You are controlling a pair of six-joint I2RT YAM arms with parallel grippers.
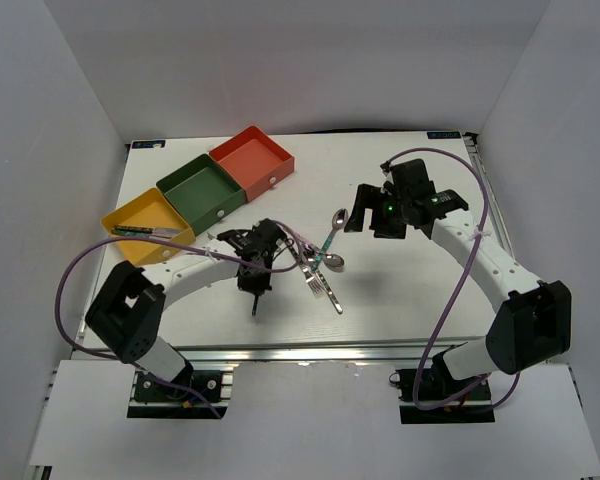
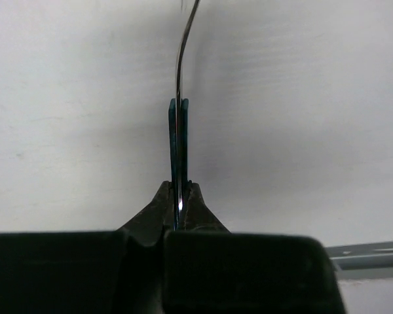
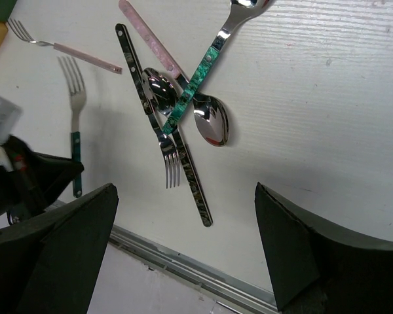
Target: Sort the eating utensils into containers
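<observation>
My left gripper (image 1: 254,287) is low over the table's front middle, shut on the teal handle of a fork (image 3: 73,118). In the left wrist view the handle (image 2: 179,140) stands edge-on between the closed jaws (image 2: 179,196). A crossed pile of eating utensils (image 1: 321,265) lies just right of it: a teal-handled spoon (image 3: 195,85), a dark-handled fork (image 3: 144,98), a dark-handled spoon (image 3: 193,186) and pink-handled pieces (image 3: 147,36). My right gripper (image 1: 372,217) hovers open to the right of the pile, nothing between its fingers (image 3: 72,242). The yellow (image 1: 130,214), green (image 1: 202,186) and red (image 1: 254,159) containers sit at the back left.
Utensils lie in the yellow tray. A pink-handled fork (image 3: 60,48) lies apart, left of the pile. The table's metal front rail (image 3: 183,271) runs close below the pile. White walls enclose the table on three sides.
</observation>
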